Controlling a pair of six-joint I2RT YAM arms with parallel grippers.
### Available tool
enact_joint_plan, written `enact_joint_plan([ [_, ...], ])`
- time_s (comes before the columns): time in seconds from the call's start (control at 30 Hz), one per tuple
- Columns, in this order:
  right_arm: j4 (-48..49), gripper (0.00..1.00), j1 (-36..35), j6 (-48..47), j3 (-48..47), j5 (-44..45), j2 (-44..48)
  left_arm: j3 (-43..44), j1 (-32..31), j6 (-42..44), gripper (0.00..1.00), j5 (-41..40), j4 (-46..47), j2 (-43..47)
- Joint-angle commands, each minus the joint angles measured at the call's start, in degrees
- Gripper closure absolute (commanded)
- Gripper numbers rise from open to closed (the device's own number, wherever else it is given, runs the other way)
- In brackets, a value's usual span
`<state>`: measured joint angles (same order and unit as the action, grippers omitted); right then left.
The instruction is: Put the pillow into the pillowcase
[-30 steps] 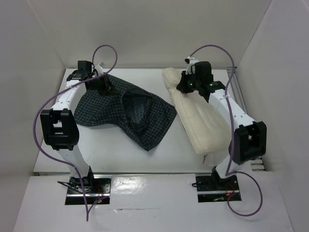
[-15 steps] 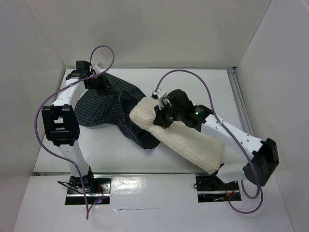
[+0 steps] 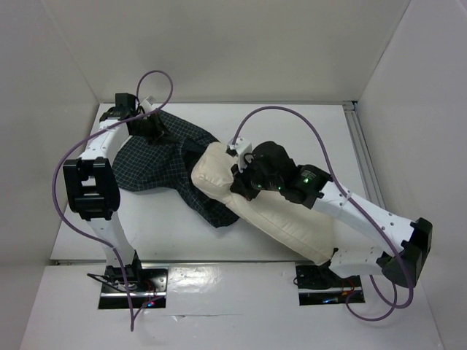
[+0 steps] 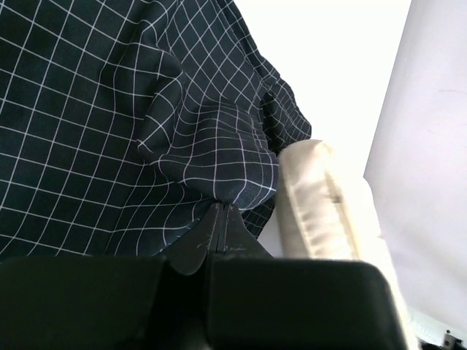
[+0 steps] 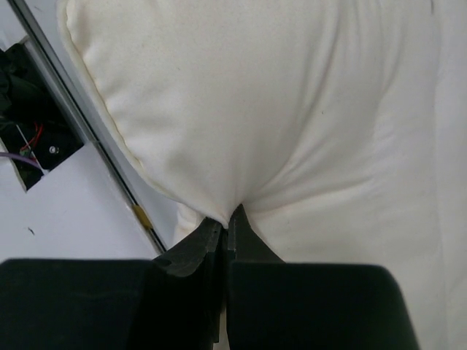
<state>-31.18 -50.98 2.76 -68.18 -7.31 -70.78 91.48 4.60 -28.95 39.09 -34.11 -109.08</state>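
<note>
Right pincer (image 5: 228,221) nips the pillow (image 5: 292,109) bulging beyond its tips; left pincer (image 4: 222,213) nips pillowcase (image 4: 109,109).

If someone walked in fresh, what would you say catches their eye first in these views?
The big cream pillow lies diagonally across the middle of the top view, a pinch of its cloth gripped in the right tool. Its far end overlaps the dark checked pillowcase, which sprawls to the left with a fold clamped in the left tool.

The pillow (image 3: 281,219) hid the right end of the case (image 3: 153,166), and the right arm (image 3: 350,208) covered the pillow's middle. Both wrist views cut the cloth off at their edges.
</note>
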Motion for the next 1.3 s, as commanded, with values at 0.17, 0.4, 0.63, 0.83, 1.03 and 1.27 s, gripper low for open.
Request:
enact_joint_plan([
  [0.17,-9.5,1.00,-1.4,-2.5,-8.2,-6.4,0.3,0.7,0.3,0.1,1.00,1.5,0.9,1.9],
  [0.4,-7.7,1.00,-3.3,-5.0,-7.6,-11.6,-5.5,0.7,0.3,0.6,1.00,2.1,0.4,3.6],
  [0.63,-0.7,1.00,-3.9,-7.1,-8.9,11.0,-9.3,-4.5,0.3,3.2,1.00,2.8,-2.1,9.7],
  [0.83,4.4,1.00,-4.4,-9.8,-10.3,25.1,-9.3,-8.2,0.3,6.9,1.00,1.6,-5.4,13.7],
  [1.03,4.5,1.00,-4.4,-12.5,-11.4,21.3,-14.5,-8.9,0.3,7.7,1.00,2.2,-6.2,14.9],
  [1.27,8.5,1.00,-4.9,-9.6,-6.4,20.8,-9.6,-8.9,0.3,7.7,1.00,2.4,-6.2,15.5],
])
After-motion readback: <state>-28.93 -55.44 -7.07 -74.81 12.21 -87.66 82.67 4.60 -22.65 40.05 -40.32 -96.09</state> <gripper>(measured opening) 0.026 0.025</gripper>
